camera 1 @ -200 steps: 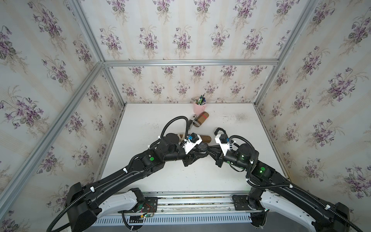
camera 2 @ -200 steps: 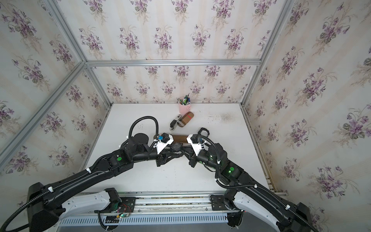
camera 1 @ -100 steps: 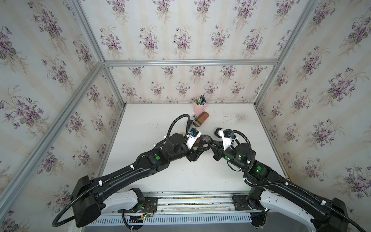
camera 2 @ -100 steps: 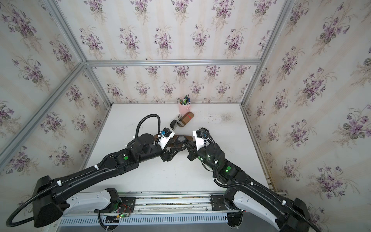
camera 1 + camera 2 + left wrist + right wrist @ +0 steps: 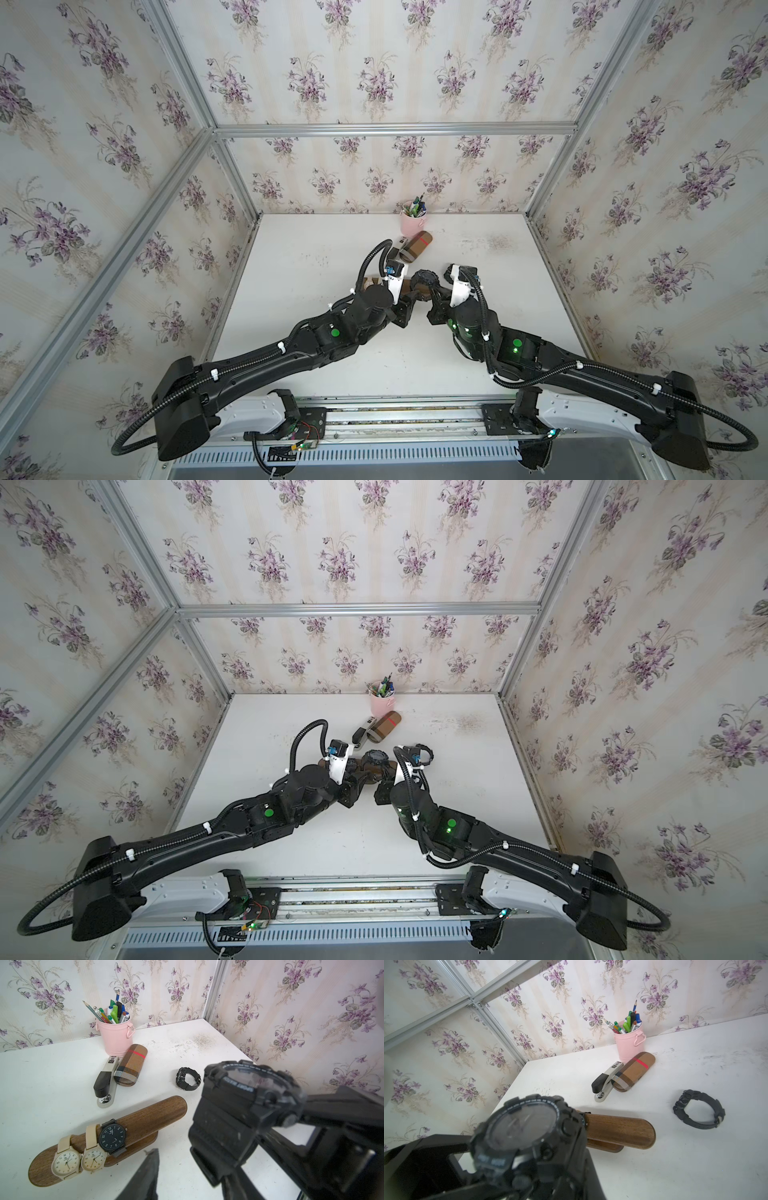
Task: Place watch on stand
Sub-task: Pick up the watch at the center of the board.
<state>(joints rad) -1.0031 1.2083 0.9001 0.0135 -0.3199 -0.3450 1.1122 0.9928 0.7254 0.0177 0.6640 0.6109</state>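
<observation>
The black watch [image 5: 245,1105] hangs in the air near the stand's [image 5: 145,1118] bare end, the right tool [image 5: 434,296] clenched on it and the left tool's [image 5: 410,296] jaws apart by its strap, so it seems best to line the loop up level with that end before sliding it on, above the scuffed white worktop [image 5: 52,1084] inside flowered walls [image 5: 291,1022].

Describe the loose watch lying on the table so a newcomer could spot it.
Find the pink pen bucket at the back wall, a plaid case lying before it. Toward the robot's right of the case, alone on the white table, lies a chunky black watch, strap looped. Unlike the three watches on the wooden stand and the raised watch, it touches nothing else.
</observation>
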